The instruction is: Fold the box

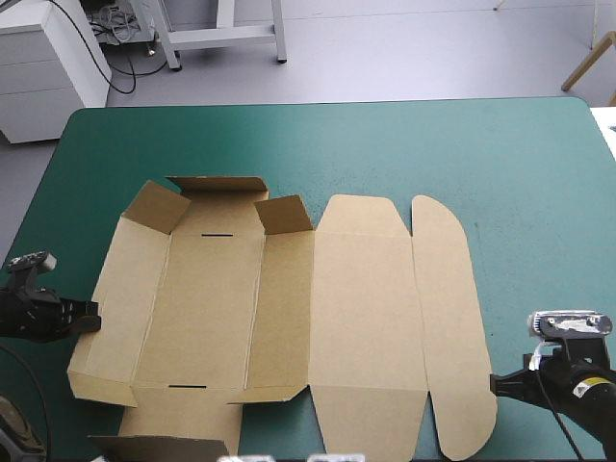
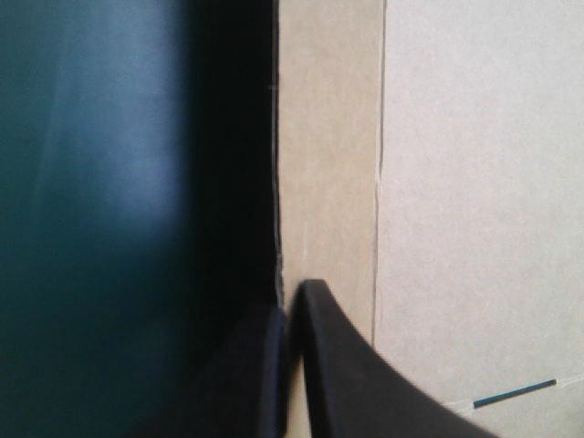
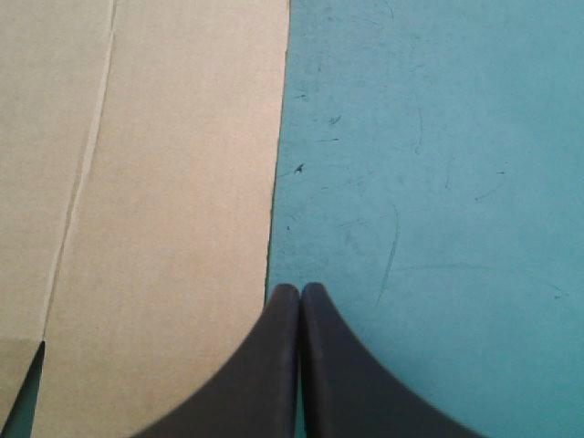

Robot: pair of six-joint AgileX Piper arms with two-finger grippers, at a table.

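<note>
Brown box (image 1: 289,318) spread on the teal-green worktop (image 1: 500,144), its far flaps tilted up, left gripper (image 2: 290,306) pinched all but closed on the box's left edge, right gripper (image 3: 299,290) closed, empty, tips at the box's right edge

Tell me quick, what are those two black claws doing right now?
Left gripper: shut on the brown cardboard box's left edge.
Right gripper: shut, holding nothing, tips beside the box's right edge.
</note>
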